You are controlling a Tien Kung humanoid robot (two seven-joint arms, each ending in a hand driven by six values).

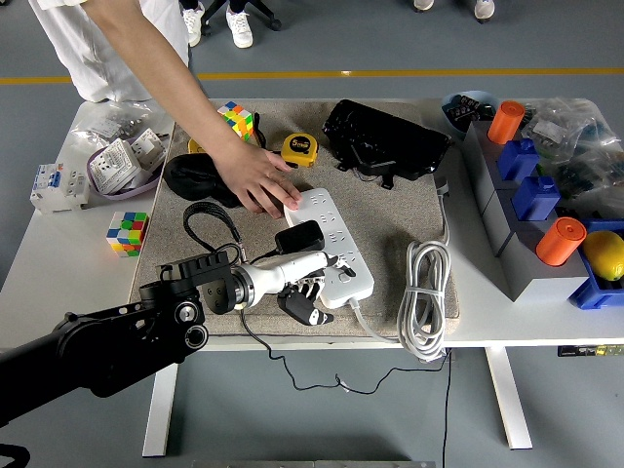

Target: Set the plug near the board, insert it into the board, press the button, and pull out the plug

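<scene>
I see my left hand (304, 285) over the near end of the white power strip (331, 244), index finger stretched out over it, the other fingers curled by its left edge and holding nothing I can make out. The black plug (300, 237) sits plugged into the strip, overhanging its left side. A person's hand (255, 180) presses on the strip's far end. All this rests on the table (58, 263).

i saw the person's hand (255, 180) pressing on the far end of the power strip (331, 245), blocking any approach from that side. the black plug (300, 237) sat plugged into the strip, overhanging its left edge, its cord (210, 222) looping over the mat beside it. the coiled white cable (425, 290) crowded the right. bare mat between strip and coil left me room.
</scene>
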